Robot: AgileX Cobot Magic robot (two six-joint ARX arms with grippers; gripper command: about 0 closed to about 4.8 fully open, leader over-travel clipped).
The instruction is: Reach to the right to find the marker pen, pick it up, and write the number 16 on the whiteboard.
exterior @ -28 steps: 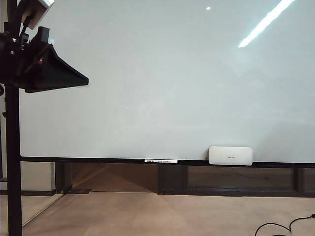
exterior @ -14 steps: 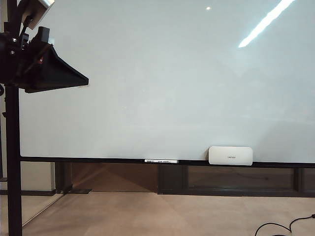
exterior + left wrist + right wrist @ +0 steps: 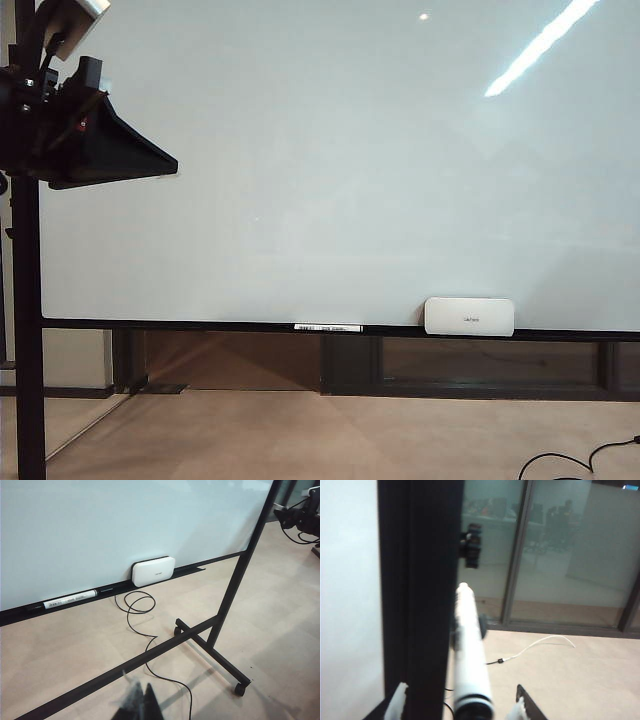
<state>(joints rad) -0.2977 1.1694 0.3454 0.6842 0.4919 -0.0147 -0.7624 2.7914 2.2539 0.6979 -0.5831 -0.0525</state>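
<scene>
White cylindrical plastic marker pen point(image 3: 470, 655) stands between fingers of right gripper point(image 3: 461, 707), beside black board post point(image 3: 417, 595). Jaws spread, fingertips point(image 3: 397, 700) clear of barrel: not yet gripped. Judged light, stiff, smooth, slippery; clamp mid-barrel. Glossy white whiteboard point(image 3: 340, 160) blank. Left gripper point(image 3: 139, 705) high at whiteboard's upper left, state unclear.

The whiteboard point(image 3: 340, 160) stands upright on the floor point(image 3: 330, 435). On its bottom ledge point(image 3: 200, 324), an eraser block point(image 3: 469, 316) sits toward the right and a marker pen point(image 3: 70, 599) lies to its left. The left gripper point(image 3: 110, 150) hangs at the board's upper left. The right gripper point(image 3: 460, 707) flanks a second marker pen point(image 3: 470, 660) beside the frame post point(image 3: 420, 590).
</scene>
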